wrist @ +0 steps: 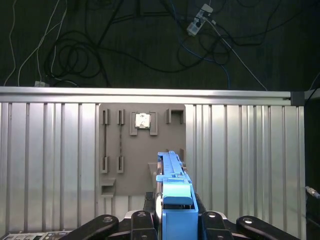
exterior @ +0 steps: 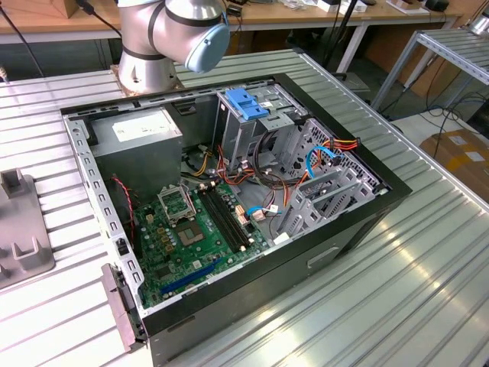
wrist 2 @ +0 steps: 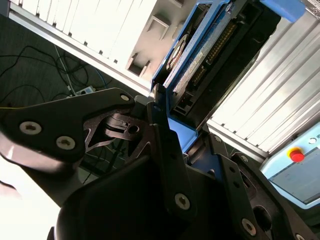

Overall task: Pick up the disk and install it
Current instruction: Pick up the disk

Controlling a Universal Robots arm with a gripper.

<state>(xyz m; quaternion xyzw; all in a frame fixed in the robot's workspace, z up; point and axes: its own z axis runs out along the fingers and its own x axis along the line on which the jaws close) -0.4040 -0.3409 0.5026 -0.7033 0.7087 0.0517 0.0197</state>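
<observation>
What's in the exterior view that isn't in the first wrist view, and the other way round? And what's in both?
Exterior view: the open computer case, its green motherboard, the blue bracket on top of the metal cage, and the arm.
First wrist view: the gripper shut on the disk, which stands on edge, and cables on the dark floor beyond the table.
Both: the ribbed metal table, and what looks like the same grey slotted tray.

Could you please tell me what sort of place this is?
Probably a robotics lab set up for computer assembly: a robot arm mounted on a ribbed aluminium table, an open computer case on it, and wooden workbenches behind.
</observation>
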